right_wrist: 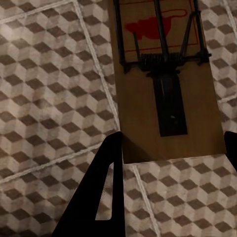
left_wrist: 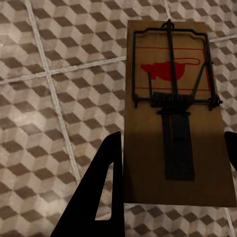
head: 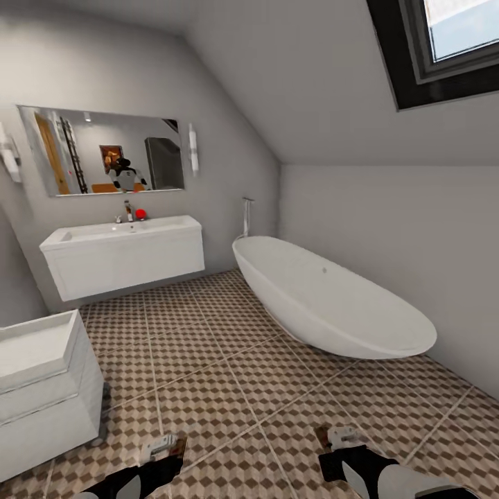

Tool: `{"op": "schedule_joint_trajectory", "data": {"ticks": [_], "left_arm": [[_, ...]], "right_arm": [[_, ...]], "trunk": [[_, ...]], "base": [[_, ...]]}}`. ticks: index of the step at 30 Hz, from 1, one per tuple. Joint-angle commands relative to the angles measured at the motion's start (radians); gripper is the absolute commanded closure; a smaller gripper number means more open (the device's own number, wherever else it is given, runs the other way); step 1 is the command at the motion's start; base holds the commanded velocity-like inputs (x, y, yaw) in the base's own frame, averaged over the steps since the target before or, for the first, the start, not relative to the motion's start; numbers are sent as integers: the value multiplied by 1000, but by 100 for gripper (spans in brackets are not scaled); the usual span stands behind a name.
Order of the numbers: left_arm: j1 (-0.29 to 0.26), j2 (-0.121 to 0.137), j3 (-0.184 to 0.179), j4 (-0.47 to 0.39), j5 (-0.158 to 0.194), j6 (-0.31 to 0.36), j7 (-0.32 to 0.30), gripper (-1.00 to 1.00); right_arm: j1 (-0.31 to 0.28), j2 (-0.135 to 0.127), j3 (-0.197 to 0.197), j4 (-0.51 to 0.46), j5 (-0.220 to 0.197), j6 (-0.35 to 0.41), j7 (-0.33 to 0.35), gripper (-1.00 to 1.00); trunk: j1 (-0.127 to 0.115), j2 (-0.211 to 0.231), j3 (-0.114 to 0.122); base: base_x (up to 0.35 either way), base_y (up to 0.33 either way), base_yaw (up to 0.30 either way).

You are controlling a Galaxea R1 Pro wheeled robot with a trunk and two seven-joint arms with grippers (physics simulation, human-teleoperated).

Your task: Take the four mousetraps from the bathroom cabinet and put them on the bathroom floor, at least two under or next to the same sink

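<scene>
Each gripper holds one mousetrap above the bathroom floor point(head: 229, 374). In the left wrist view a brown mousetrap point(left_wrist: 173, 98), with a wire bar and a red mouse print, fills the gap between the black fingers point(left_wrist: 106, 187) of my left gripper point(left_wrist: 173, 140). The right wrist view has a second mousetrap point(right_wrist: 163, 89) held the same way in my right gripper point(right_wrist: 173, 143). From the head, the left gripper point(head: 163, 454) and right gripper point(head: 337, 447) sit low at the near edge, over the tiles. The white sink point(head: 125, 256) hangs on the far left wall.
A white cabinet point(head: 41, 388) with an open tray-like top stands close at the left. A long white bathtub point(head: 326, 298) runs along the right wall. A mirror point(head: 104, 149) hangs above the sink. Open tiles stretch from the grippers to the sink.
</scene>
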Motion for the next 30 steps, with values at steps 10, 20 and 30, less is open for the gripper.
{"op": "schedule_joint_trajectory", "data": {"ticks": [10, 20, 30], "left_arm": [[0, 0, 9, -1, -8, 4, -2, 100], [0, 0, 9, -1, -9, 4, -2, 100], [0, 0, 9, -2, -8, 4, -1, 100]], "right_arm": [[-1, 0, 7, 1, -2, 2, 3, 100], [-1, 0, 7, 1, -2, 2, 3, 100], [-1, -1, 7, 1, -2, 0, 6, 100]], "trunk": [[0, -1, -1], [0, -1, -1], [0, -1, -1]], "base": [[0, 0, 285], [0, 0, 285], [2, 0, 216]]}}
